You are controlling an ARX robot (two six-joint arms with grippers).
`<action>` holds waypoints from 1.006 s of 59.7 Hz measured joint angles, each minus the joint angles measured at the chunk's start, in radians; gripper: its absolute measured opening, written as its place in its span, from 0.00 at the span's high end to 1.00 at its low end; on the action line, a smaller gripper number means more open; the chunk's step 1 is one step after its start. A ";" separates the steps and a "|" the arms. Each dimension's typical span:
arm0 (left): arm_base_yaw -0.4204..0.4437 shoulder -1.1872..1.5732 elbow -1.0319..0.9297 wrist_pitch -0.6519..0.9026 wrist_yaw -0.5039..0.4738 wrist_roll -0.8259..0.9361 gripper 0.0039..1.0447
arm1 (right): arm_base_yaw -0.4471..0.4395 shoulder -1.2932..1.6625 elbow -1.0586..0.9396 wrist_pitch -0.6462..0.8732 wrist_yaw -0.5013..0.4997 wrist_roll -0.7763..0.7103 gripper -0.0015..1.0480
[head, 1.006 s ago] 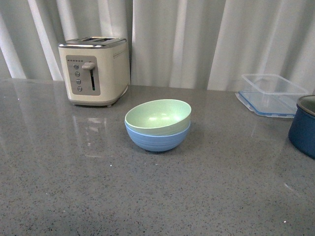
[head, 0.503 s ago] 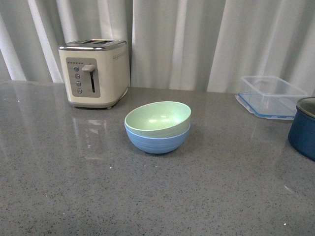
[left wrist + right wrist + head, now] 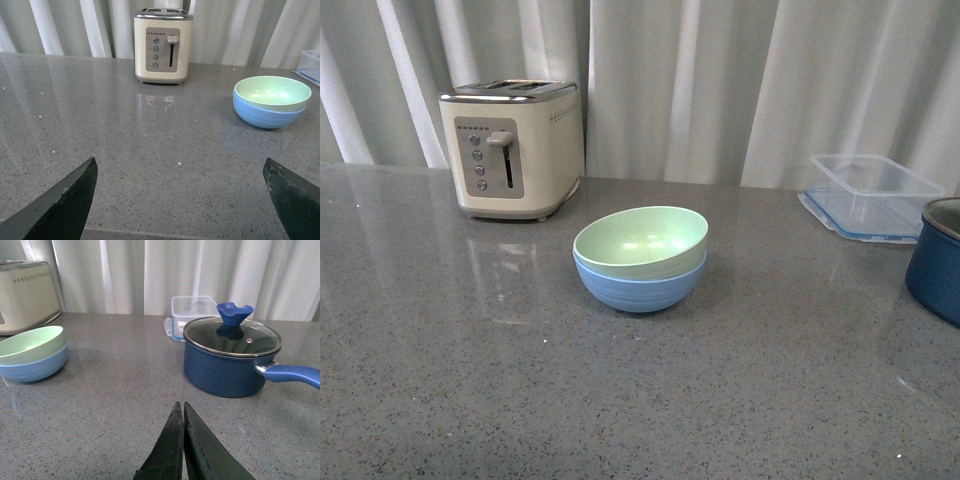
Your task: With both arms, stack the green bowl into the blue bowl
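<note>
Front view: green bowl (image 3: 640, 238) nested in blue bowl (image 3: 640, 284).
Left gripper (image 3: 182, 197) spread wide; right gripper (image 3: 183, 440) pressed together, empty.

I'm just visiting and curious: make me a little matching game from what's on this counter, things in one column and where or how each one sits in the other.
Things:
1. pale mint-green round bowl
2. light sky-blue round bowl
3. cream two-slot toaster
4. dark navy lidded pot

States:
A. at the back left of the grey counter, by the curtain
B. nested inside another bowl
C. resting on the counter, holding another bowl
D. closed with a glass lid, blue knob on top

Pairs: 1-B, 2-C, 3-A, 4-D
</note>
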 joint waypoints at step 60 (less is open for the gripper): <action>0.000 0.000 0.000 0.000 0.000 0.000 0.06 | 0.000 -0.174 0.001 -0.181 -0.002 -0.001 0.10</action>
